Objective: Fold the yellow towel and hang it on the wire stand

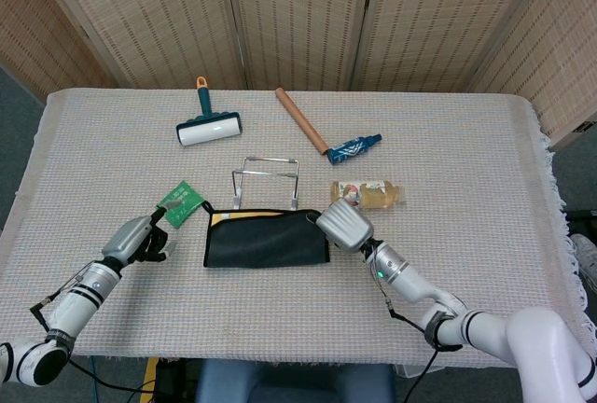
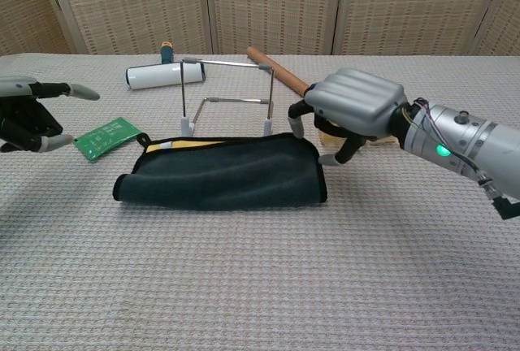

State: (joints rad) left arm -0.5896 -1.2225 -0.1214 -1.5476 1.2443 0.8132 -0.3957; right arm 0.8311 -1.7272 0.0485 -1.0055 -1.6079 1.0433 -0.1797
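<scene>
The towel (image 1: 266, 243) (image 2: 219, 179) lies folded into a long dark band on the table, a strip of yellow showing along its far edge. Just behind it stands the wire stand (image 1: 266, 174) (image 2: 227, 83), bare. My right hand (image 1: 345, 224) (image 2: 353, 106) hovers at the towel's right end with fingers bent downward; one fingertip is close to the towel's far right corner, and nothing is in its grasp. My left hand (image 1: 140, 238) (image 2: 28, 115) is off to the left of the towel, fingers apart, holding nothing.
A green packet (image 1: 180, 202) (image 2: 106, 137) lies between my left hand and the towel. A lint roller (image 1: 209, 129) and a wooden rod (image 1: 300, 119) lie further back. A small bottle (image 1: 368, 194) lies right of the stand, just beyond my right hand.
</scene>
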